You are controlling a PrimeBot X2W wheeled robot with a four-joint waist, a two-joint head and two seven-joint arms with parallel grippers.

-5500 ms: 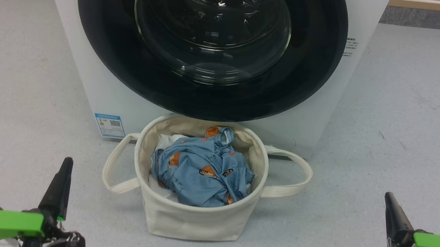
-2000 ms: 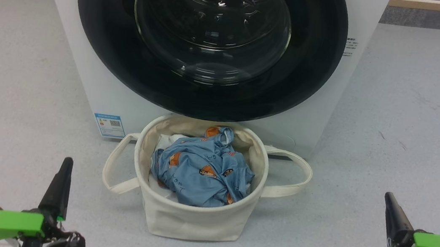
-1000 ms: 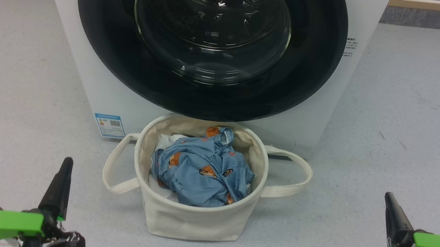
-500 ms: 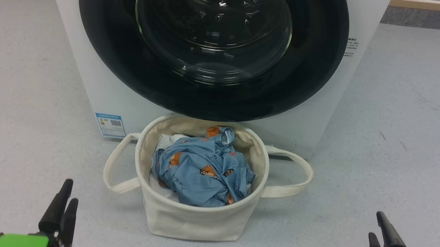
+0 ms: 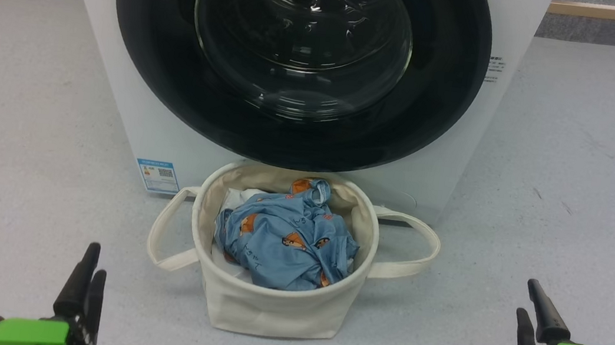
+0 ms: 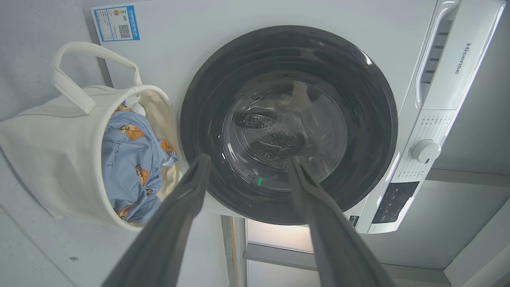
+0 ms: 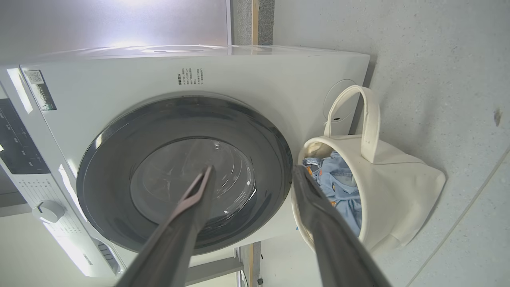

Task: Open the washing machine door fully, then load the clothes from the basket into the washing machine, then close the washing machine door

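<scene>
Squarely ahead, the washing machine door [image 5: 299, 58], a glossy black rim around a clear glass bowl, sits closed against the white washing machine [image 5: 113, 111]. Just below the door, the cream canvas basket [image 5: 272, 307] stands upright on the grey speckled floor [image 5: 551, 169], its two loop handles drooping out to either side. The light blue clothes [image 5: 283, 240], printed with orange-brown cartoon animals, lie crumpled inside it on a white fabric bundle [image 5: 235, 199]. A small blue label sticker [image 5: 157, 175] marks the machine's front to the basket's left. Nearer the camera, the left gripper [image 5: 97, 261] and right gripper [image 5: 527, 297] hover well apart from the basket, each with its dark fingers spread and grasping nothing
</scene>
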